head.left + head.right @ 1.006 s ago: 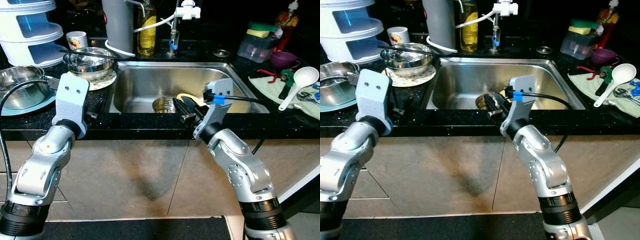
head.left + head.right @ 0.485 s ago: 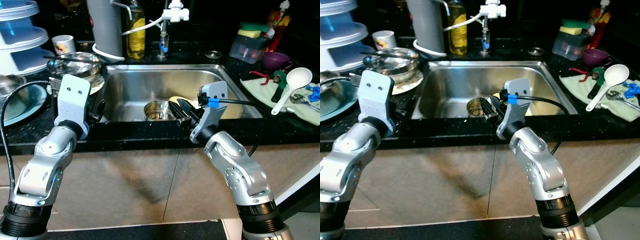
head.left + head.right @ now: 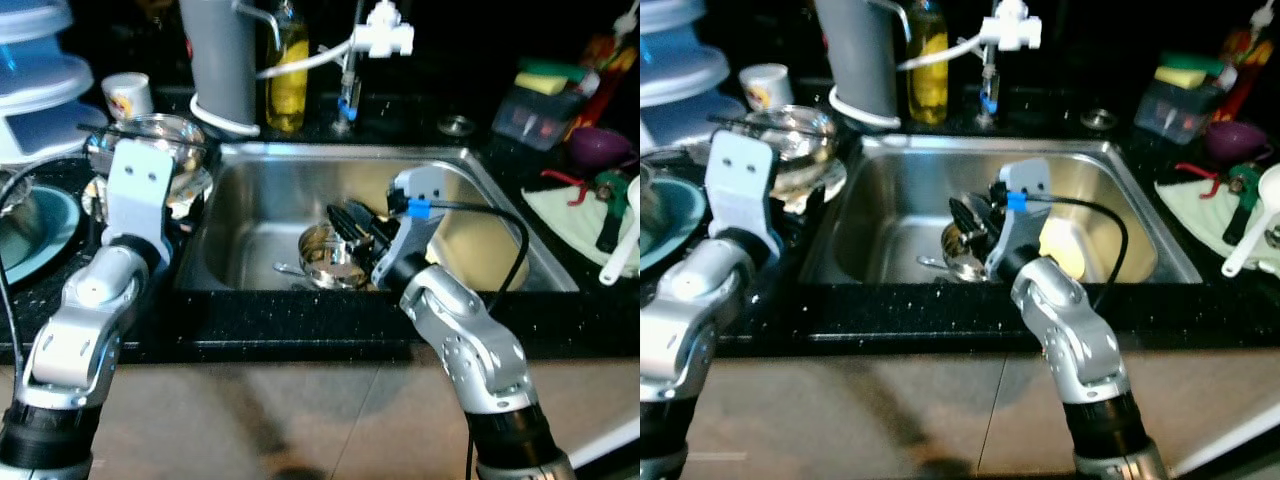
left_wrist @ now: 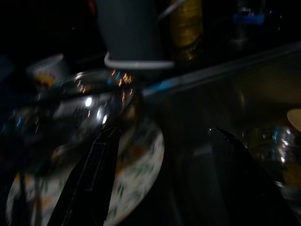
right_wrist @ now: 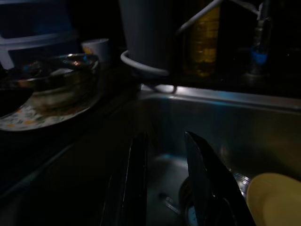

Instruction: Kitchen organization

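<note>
Right gripper [image 3: 350, 222] mid-frame over sink [image 3: 270, 190], fingers narrowly apart, holding nothing, just above steel cup [image 3: 325, 262] on basin floor, yellow plate [image 3: 475, 250] beside it, left gripper [image 4: 160, 155] spread wide over floral plate [image 4: 141, 160], steel bowl [image 3: 160, 135] upper left.

No lettering can be read anywhere; the mug's [image 3: 127, 94] printed design is too blurred.

The sink [image 3: 270, 215] basin's left half is left open — its floor is taken by a steel cup [image 3: 330, 258] and a yellow plate [image 3: 470, 250]. The left counter is crowded by a steel bowl [image 3: 155, 140] on a patterned plate [image 4: 141, 160].
</note>
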### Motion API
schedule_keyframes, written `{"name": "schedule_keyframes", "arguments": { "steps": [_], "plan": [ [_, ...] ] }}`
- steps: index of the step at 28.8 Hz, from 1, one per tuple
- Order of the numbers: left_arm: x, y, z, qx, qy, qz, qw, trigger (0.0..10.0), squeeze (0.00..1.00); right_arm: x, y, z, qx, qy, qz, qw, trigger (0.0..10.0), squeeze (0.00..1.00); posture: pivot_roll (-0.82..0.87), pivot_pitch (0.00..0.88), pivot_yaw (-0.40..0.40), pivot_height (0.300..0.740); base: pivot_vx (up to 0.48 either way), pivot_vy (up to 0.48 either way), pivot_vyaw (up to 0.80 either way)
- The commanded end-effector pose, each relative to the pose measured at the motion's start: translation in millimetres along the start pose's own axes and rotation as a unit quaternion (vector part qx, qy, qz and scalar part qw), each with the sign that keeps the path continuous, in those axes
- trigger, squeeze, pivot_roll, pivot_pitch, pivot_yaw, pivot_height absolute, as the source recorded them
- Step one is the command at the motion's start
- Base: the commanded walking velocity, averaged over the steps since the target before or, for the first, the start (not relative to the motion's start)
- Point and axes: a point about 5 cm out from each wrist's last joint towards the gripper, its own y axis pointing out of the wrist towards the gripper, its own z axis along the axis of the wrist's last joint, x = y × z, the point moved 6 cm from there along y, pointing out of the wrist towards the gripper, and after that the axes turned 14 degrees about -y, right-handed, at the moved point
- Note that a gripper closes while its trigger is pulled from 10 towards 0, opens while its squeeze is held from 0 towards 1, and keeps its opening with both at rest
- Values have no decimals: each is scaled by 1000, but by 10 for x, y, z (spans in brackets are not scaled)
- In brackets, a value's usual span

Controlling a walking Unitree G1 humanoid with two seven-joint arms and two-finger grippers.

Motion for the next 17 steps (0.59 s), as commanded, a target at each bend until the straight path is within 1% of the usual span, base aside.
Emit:
{"name": "schedule_keyframes", "arguments": {
  "steps": [1, 2, 4, 10, 17],
  "plan": [
    [25, -7, -14, -2, 4, -5, 1000, 10000, 0, 20, -23, -9, -3, 0, -2, 1000, 10000, 0, -39, 126, -57, 740, 386, 0, 0],
    [26, -7, -13, -2, 4, -5, 1000, 10000, 0, 20, -24, -9, -3, 0, -2, 1000, 10000, 0, -39, 126, -57, 740, 386, 0, 0],
    [38, -7, -17, -2, -7, -7, 1000, 10000, 0, 20, -23, -10, -3, 0, -1, 1000, 10000, 0, -40, 126, -58, 740, 0, 0, 0],
    [87, -22, -66, -12, -4, -16, 1000, 10000, 0, 16, -30, -18, -4, 1, 1, 1000, 10000, 0, -40, 128, -59, 740, 0, 0, 0],
    [111, -27, -78, -14, -8, -20, 1000, 10000, 0, 10, -37, -28, -6, 3, 2, 1000, 10000, 0, -39, 129, -59, 740, 0, 0, 0]
  ]
}}
